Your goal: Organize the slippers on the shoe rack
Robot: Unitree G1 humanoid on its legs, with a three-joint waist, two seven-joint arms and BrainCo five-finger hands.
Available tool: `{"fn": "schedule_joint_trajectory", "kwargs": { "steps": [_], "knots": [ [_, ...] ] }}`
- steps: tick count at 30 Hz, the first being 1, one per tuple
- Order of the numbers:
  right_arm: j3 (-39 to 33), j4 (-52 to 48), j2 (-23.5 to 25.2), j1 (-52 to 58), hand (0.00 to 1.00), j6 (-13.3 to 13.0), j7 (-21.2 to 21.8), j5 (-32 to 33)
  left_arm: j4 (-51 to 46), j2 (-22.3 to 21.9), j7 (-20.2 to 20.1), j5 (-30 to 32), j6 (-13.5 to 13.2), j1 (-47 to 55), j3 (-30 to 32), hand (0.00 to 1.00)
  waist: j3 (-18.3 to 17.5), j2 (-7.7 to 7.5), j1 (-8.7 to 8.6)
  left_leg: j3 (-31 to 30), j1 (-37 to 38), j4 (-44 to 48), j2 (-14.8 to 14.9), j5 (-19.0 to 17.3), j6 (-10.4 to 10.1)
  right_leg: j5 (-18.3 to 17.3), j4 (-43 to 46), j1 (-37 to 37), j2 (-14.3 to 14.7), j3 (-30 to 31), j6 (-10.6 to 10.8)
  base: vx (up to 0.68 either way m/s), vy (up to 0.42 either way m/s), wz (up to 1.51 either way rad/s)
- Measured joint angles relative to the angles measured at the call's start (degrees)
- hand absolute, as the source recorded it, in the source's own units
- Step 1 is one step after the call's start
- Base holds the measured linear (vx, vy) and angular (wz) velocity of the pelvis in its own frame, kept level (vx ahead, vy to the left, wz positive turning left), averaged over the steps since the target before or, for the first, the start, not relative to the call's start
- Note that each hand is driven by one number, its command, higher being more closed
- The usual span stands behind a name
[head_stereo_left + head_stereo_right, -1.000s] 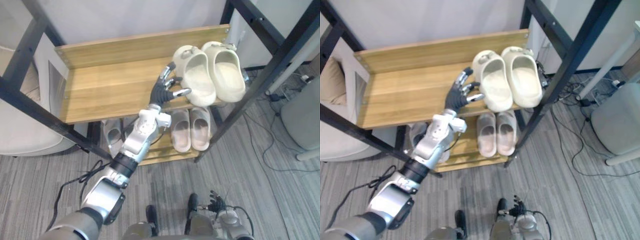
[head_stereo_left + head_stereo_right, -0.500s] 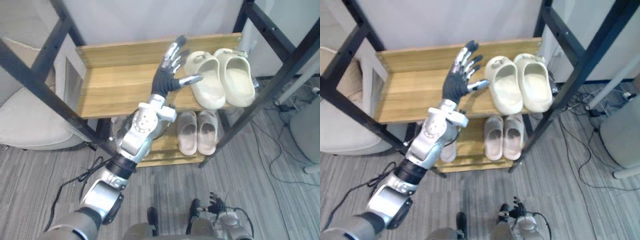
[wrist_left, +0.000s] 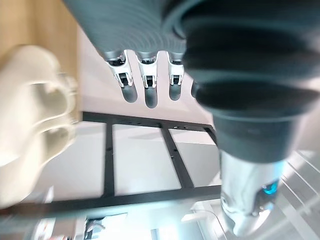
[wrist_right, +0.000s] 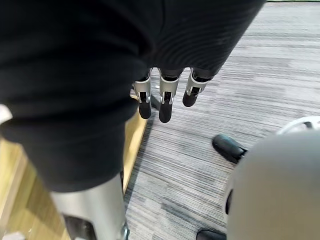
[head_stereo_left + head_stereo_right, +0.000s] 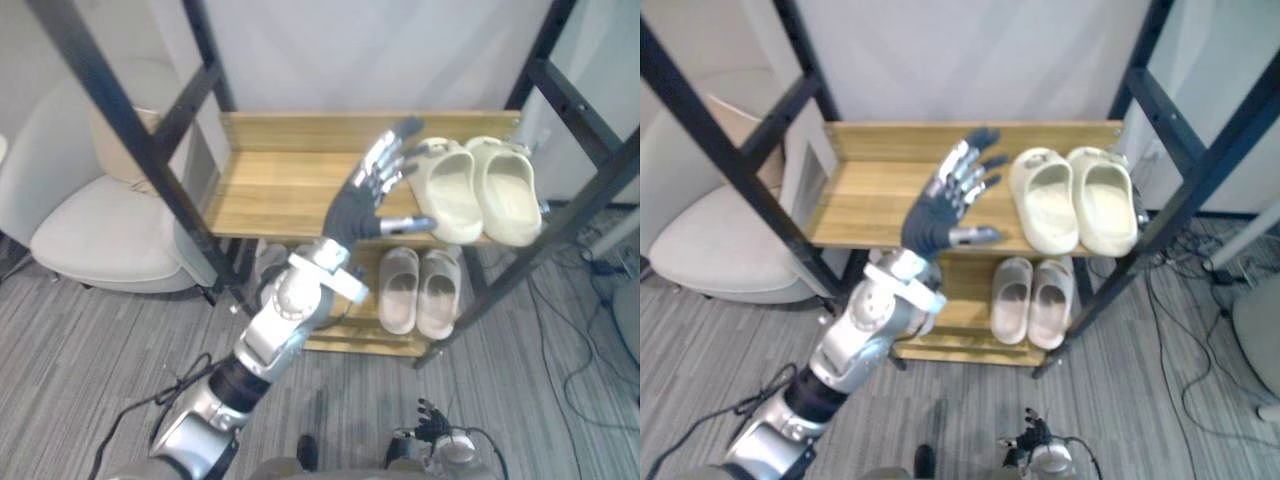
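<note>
Fingers (image 5: 384,168) of the left hand (image 5: 929,223) are straight and fanned apart, thumb out to the side, holding nothing. The hand is raised in front of the upper shelf of the shoe rack of light wooden boards on a black metal frame (image 5: 868,188). In the right eye view a gap of bare board shows between the thumb and the nearest shoe. The pair of cream foam clogs (image 5: 1044,203) lies side by side, soles down, at the 3 o'clock end of that upper shelf, with the hand at their 9 o'clock. In the left wrist view both clogs show as pale blurred shapes at the 9 o'clock edge, off to the side of the straight fingertips. Directly below the clogs, on the lower wooden shelf (image 5: 349,336), sits a pair of beige open-toed slippers (image 5: 1012,299), also side by side and parallel. At the 9 o'clock end of the lower shelf a grey shoe-like shape (image 5: 267,268) is partly hidden behind the left arm, and what it is cannot be told. The right hand (image 4: 165,101) hangs low at the 6 o'clock edge of the eye views, fingers relaxed and empty above the grey striped carpet (image 4: 280,95). A cream padded chair (image 5: 95,225) stands at the rack's 9 o'clock.
</note>
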Motion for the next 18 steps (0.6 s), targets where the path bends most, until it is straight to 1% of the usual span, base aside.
{"fn": "schedule_joint_trajectory", "kwargs": {
  "steps": [1, 2, 4, 6, 8, 10, 13, 14, 16, 18],
  "knots": [
    [0.08, 0.25, 0.11, -0.11, 0.00, -0.02, 0.00, 0.04, 0.02, 0.06, -0.13, -0.14, 0.10, 2.22, -0.63, 0.00, 0.00, -0.02, 0.07, -0.22, 0.28, -0.09, -0.04, 0.04, -0.03, -0.12, -0.01, 0.40, 0.02, -0.27, 0.03, -0.03, 0.007, 0.14],
    [0.37, 0.74, 0.23, -0.34, 0.00, -0.02, 0.01, 0.00, 0.66, 0.44, -1.46, -0.25, 0.60, 6.99, -1.51, 0.00, -0.16, -0.14, 0.15, -0.73, 0.57, -0.22, -0.07, 0.22, -0.12, -0.44, -0.01, 0.85, 0.04, -0.92, -0.39, -0.02, 0.003, 0.14],
    [0.35, 0.74, 0.34, -0.39, 0.00, -0.03, -0.04, 0.00, 2.16, 0.74, -2.58, -0.20, 1.24, 9.84, -1.63, 0.00, -0.17, -0.23, 0.21, -1.29, 0.79, -0.39, -0.09, 0.38, -0.33, -0.56, -0.01, 1.27, 0.08, -1.30, -0.37, -0.01, -0.005, 0.15],
    [0.36, 0.76, 0.75, -0.42, 0.00, -0.04, -0.04, -0.05, 5.56, 1.46, -3.82, 0.68, 2.28, 14.46, -1.29, 0.00, -0.29, -0.50, 0.51, -1.53, 1.30, -0.77, 0.10, 0.54, -0.63, -1.00, -0.02, 1.69, 0.30, -1.66, -0.66, -0.02, -0.008, 0.08],
    [0.35, 0.83, 1.21, -0.36, 0.00, -0.08, -0.07, -0.06, 8.83, 1.93, -4.71, 1.62, 2.86, 18.18, -0.64, 0.00, -0.36, -0.74, 1.26, -1.62, 1.36, -0.76, 0.36, 0.59, -0.81, -1.11, -0.04, 1.77, 0.56, -1.86, -0.68, 0.00, 0.000, 0.00],
    [0.35, 1.00, 1.45, -0.30, 0.00, -0.07, -0.07, -0.07, 11.81, 2.01, -5.20, 3.41, 3.43, 21.18, 0.39, 0.00, -0.49, -1.01, 1.53, -2.04, 1.35, -0.76, 0.51, 0.68, -0.97, -1.28, -0.07, 1.98, 0.73, -2.46, -0.63, -0.01, -0.017, 0.10],
    [0.32, 1.17, 1.74, -0.28, 0.00, -0.08, -0.07, -0.09, 19.31, 1.78, -6.11, 7.14, 3.77, 25.51, 4.25, 0.00, -0.76, -1.52, 1.77, -2.77, 1.50, -0.76, 0.76, 0.78, -1.16, -1.62, -0.19, 2.50, 1.03, -2.93, -0.40, 0.01, -0.015, 0.11],
    [0.30, 1.17, 1.74, -0.32, 0.00, -0.10, -0.07, -0.09, 21.74, 1.56, -6.13, 7.65, 3.82, 26.09, 5.54, 0.00, -0.80, -1.57, 1.93, -2.74, 1.57, -0.76, 0.81, 0.78, -1.16, -1.62, -0.20, 2.53, 1.08, -2.91, -0.40, 0.00, 0.000, 0.00],
    [0.25, 1.18, 1.88, -0.29, 0.00, -0.17, -0.07, -0.09, 28.77, 1.00, -5.83, 10.74, 3.89, 26.51, 9.43, 0.00, -0.74, -1.72, 2.39, -2.72, 1.91, -0.78, 0.87, 0.78, -1.16, -1.60, -0.22, 2.92, 1.15, -2.91, -0.38, 0.00, 0.000, 0.00],
    [0.22, 1.18, 2.23, -0.25, 0.00, -0.18, -0.07, -0.09, 34.72, 0.56, -5.48, 13.95, 3.87, 26.55, 13.41, 0.00, -0.78, -2.06, 2.43, -2.71, 2.39, -0.84, 0.91, 0.67, -1.29, -1.67, -0.31, 3.37, 1.20, -2.90, -0.28, 0.00, 0.000, 0.00]
  ]
}}
